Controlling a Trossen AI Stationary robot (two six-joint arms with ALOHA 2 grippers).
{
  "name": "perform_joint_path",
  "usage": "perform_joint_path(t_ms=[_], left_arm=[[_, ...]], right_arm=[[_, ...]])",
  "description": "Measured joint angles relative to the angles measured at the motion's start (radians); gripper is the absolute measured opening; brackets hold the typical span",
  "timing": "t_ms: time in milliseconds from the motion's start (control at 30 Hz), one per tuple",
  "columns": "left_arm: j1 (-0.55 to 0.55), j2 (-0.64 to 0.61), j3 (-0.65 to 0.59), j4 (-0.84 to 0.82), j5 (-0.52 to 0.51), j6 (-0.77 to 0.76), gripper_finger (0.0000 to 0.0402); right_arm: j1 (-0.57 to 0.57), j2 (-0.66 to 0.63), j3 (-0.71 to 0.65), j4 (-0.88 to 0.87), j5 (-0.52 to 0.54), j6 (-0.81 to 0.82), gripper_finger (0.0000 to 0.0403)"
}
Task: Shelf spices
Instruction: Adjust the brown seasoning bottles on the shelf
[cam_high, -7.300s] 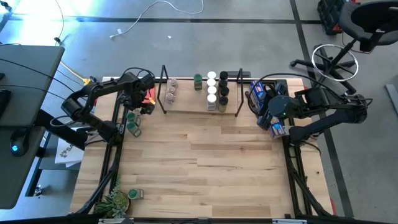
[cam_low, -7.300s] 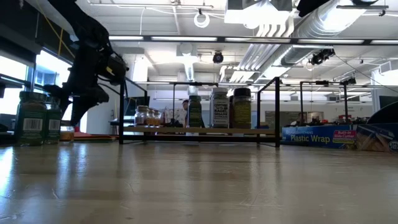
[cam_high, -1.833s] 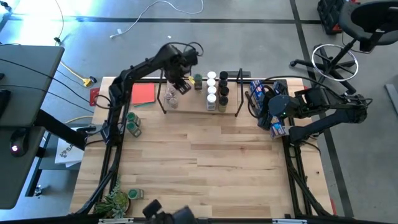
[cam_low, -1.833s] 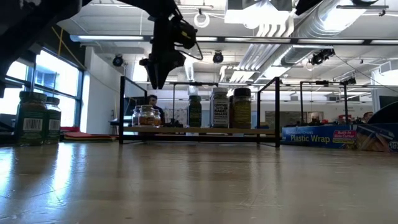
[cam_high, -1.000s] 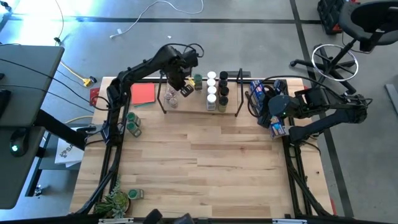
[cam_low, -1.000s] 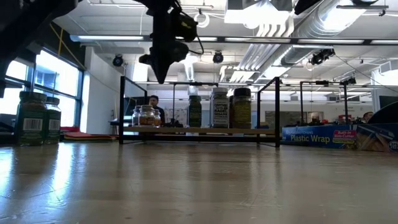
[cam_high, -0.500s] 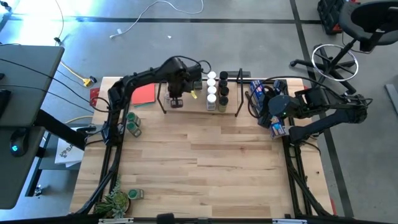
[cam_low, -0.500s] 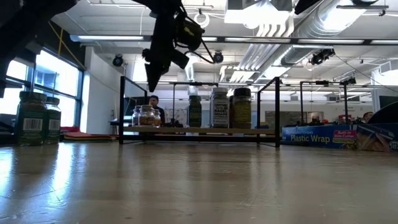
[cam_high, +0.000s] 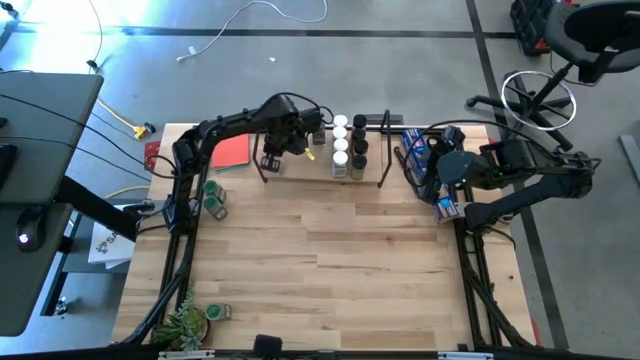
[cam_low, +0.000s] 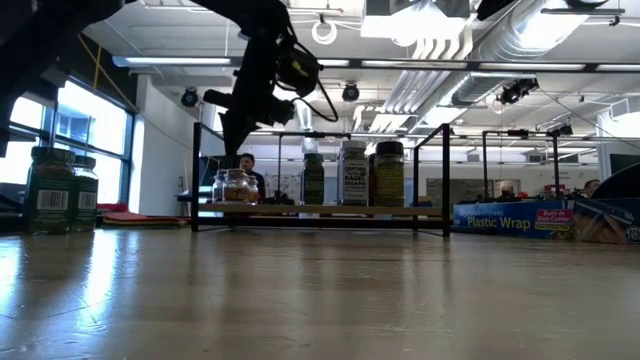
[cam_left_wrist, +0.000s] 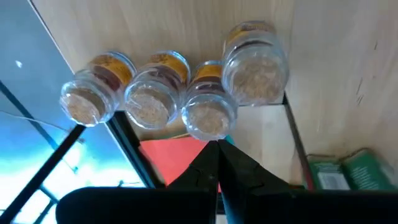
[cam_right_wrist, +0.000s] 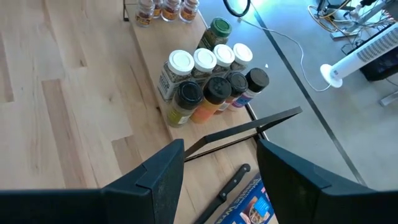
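The shelf (cam_high: 310, 165) stands at the table's far edge. Several tall spices (cam_high: 348, 145) with white, black and green lids stand on its right half. Several small clear spices (cam_left_wrist: 205, 115) stand on its left end on their bases. My left gripper (cam_high: 268, 160) hangs shut just above those small jars, with nothing held; the left wrist view shows its fingertips (cam_left_wrist: 217, 152) pressed together. Two green-lidded spices (cam_high: 213, 198) stand on the table at the left. My right gripper (cam_right_wrist: 221, 165) waits open at the far right, beside the shelf's end.
A red card (cam_high: 230, 150) lies left of the shelf. A blue packet (cam_high: 425, 150) lies under the right arm at the far right. A small plant (cam_high: 185, 322) and another green jar (cam_high: 217, 312) sit at the near left corner. Bare wood fills the middle.
My left gripper, now shut, has swung from above the shelf's far side toward the table's near and left edges, turning as it went and sinking a little, and now hangs over the small clear jars. One of the jars has moved from the table at the left onto the shelf.
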Motion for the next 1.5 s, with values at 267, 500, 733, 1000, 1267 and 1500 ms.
perform_joint_path(t_ms=[267, 500, 733, 1000, 1267, 1500], left_arm=[[0.052, 0.000, 0.000, 0.004, 0.046, 0.017, 0.0000], [0.074, 0.000, -0.018, 0.024, 0.070, 0.021, 0.0000], [0.058, 0.000, -0.080, 0.056, 0.060, 0.042, 0.0000], [0.050, 0.000, -0.085, 0.112, 0.040, 0.055, 0.0000], [0.061, 0.000, -0.085, 0.141, 0.041, 0.055, 0.0000], [0.061, 0.000, -0.085, 0.162, 0.041, 0.055, 0.0000]], right_arm=[[0.000, -0.001, 0.000, 0.000, 0.001, 0.012, 0.0197], [0.000, -0.001, 0.000, 0.000, 0.001, 0.012, 0.0197], [0.000, -0.001, 0.000, 0.000, 0.001, 0.012, 0.0197], [0.000, -0.001, 0.000, 0.000, 0.001, 0.017, 0.0197], [0.000, -0.001, 0.000, 0.000, 0.001, 0.041, 0.0197], [0.000, -0.001, 0.000, 0.000, 0.001, 0.039, 0.0197]])
